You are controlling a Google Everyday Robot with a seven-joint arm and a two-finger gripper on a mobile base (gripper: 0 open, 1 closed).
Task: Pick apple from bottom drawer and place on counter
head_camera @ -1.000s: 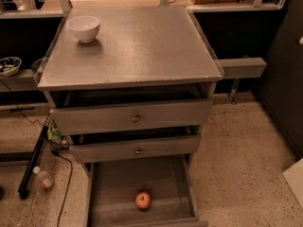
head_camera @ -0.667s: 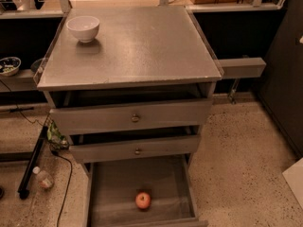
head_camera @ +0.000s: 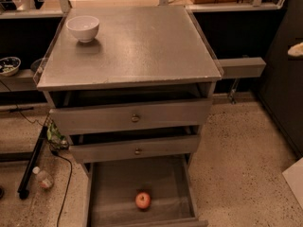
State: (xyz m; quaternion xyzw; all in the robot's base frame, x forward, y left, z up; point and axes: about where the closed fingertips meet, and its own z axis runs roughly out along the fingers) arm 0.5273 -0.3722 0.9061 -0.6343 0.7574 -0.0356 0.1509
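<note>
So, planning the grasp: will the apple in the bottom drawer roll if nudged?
Probably: the apple is round, loose on the flat bottom drawer floor. Looks firm, so a pinch should hold; smooth skin may slip. The gripper's tip is in view at the right edge.

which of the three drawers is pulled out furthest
The bottom drawer, the lowest: its floor shows, with the apple on it. The two knobbed drawers above barely stick out. The pincer's tip is in view at the right edge.
</note>
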